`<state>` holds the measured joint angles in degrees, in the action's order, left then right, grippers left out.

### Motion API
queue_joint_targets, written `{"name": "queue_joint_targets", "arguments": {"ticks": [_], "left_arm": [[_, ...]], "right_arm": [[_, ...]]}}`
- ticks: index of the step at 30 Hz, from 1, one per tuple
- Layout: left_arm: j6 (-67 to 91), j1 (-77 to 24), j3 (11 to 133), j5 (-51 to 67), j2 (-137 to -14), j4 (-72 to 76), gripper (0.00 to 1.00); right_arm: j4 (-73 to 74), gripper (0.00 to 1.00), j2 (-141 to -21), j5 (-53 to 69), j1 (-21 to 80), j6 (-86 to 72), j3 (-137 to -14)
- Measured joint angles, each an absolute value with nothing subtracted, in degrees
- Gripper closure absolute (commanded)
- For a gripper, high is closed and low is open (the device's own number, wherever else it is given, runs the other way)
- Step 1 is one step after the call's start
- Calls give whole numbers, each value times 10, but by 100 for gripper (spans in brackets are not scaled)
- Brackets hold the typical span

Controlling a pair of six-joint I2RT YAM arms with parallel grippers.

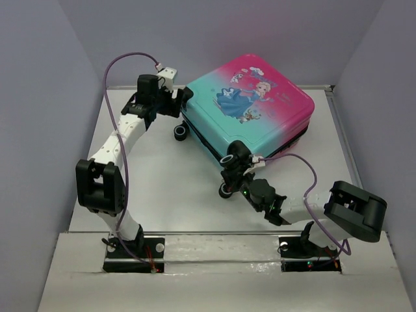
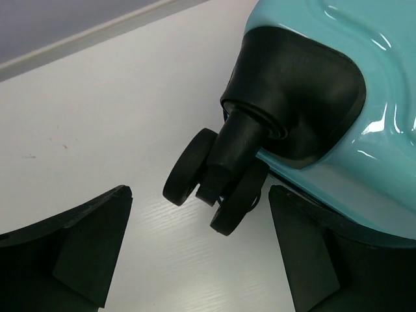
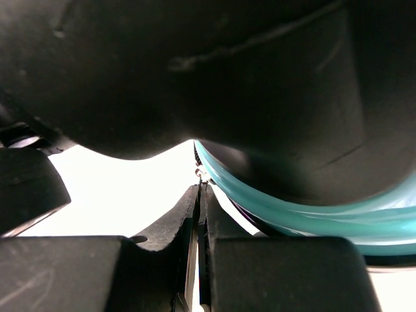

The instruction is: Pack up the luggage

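The luggage [image 1: 253, 107] lies closed and flat on the table with its pink-to-teal princess shell facing up. My left gripper [image 1: 184, 104] is open at its far left corner. In the left wrist view the fingers [image 2: 199, 201] straddle the table below a black double wheel [image 2: 211, 188] under the teal shell [image 2: 364, 78], touching nothing. My right gripper [image 1: 235, 170] is at the near corner by another wheel [image 1: 225, 190]. In the right wrist view it [image 3: 202, 192] is shut on a thin zipper pull [image 3: 202, 173] beside the teal shell edge [image 3: 292, 211].
The white table [image 1: 162, 188] has raised walls on the left, back and right. A black wheel housing [image 3: 260, 78] fills the top of the right wrist view. Purple cables loop off both arms.
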<state>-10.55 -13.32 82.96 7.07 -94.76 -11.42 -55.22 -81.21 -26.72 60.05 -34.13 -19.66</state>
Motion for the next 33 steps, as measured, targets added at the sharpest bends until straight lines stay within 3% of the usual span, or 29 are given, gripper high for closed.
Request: {"name": "queue_joint_targets", "arguments": {"ticks": [5,12,18,19,23,28,33], "left_arm": [[-123,-123,870,90,-978,-114,1],[-131,-119,883,130,-1026,-114,13],[-133,-118,888,150,-1037,-123,46],[-137,-118,893,154,-1037,-129,62],[-145,-117,915,168,-1035,-144,93],[-139,-115,913,178,-1035,-142,94],[-113,-114,832,180,-994,-63,94]], "right_arm": [[-559,93,-816,-263,601,-341,-197],[-559,93,-816,-260,601,-341,-197],[-558,93,-816,-260,601,-341,-197],[-558,93,-816,-259,601,-341,-197],[-557,93,-816,-257,600,-342,-198],[-539,93,-800,-244,591,-342,-198],[-443,93,-719,-189,537,-341,-196]]}}
